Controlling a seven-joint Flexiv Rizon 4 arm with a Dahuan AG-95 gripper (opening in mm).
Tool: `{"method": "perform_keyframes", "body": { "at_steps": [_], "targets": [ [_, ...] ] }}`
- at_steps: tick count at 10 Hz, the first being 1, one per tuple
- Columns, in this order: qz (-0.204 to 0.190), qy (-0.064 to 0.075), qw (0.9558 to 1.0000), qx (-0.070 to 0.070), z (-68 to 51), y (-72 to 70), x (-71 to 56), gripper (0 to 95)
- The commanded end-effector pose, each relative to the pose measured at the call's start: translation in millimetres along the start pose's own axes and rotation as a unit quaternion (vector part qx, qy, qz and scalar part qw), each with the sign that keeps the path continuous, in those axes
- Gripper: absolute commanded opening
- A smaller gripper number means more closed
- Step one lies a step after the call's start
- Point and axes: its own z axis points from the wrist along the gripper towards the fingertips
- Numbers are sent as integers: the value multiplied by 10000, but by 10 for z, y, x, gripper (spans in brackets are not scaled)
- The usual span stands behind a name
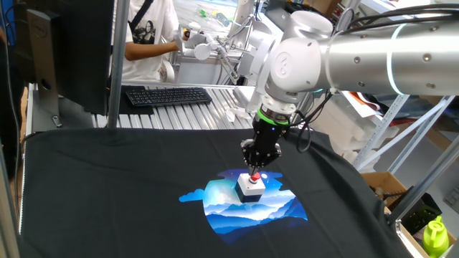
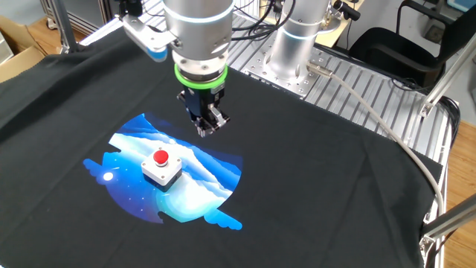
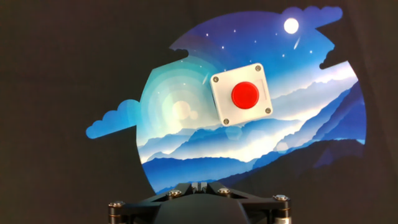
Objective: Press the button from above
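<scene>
The button [image 1: 254,176] is a red round cap on a small white box; it stands on the blue mountain print of a black cloth [image 1: 107,186]. It also shows in the other fixed view [image 2: 161,158], left of centre, and in the hand view [image 3: 242,94], a little right of centre. My gripper [image 1: 259,163] hangs pointing down above the cloth, just in front of and above the button and not touching it. In the other fixed view the gripper [image 2: 210,128] is up and to the right of the button. In the hand view the fingertips [image 3: 199,185] sit pressed together with nothing between them.
A black keyboard [image 1: 166,95] lies on the slatted metal table behind the cloth, and a person [image 1: 147,36] stands beyond it. The arm's silver base [image 2: 297,45] is bolted at the cloth's far edge. A cardboard box [image 1: 387,186] sits off the table's right side.
</scene>
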Motion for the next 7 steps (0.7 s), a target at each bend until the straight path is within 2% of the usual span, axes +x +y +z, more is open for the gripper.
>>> {"method": "perform_keyframes", "body": {
  "at_steps": [1, 7],
  "targets": [
    [-50, 2, 10000, 9, -6, -26, -59, 0],
    [-175, -10, 9998, 54, -22, -112, -243, 0]
  ]
}}
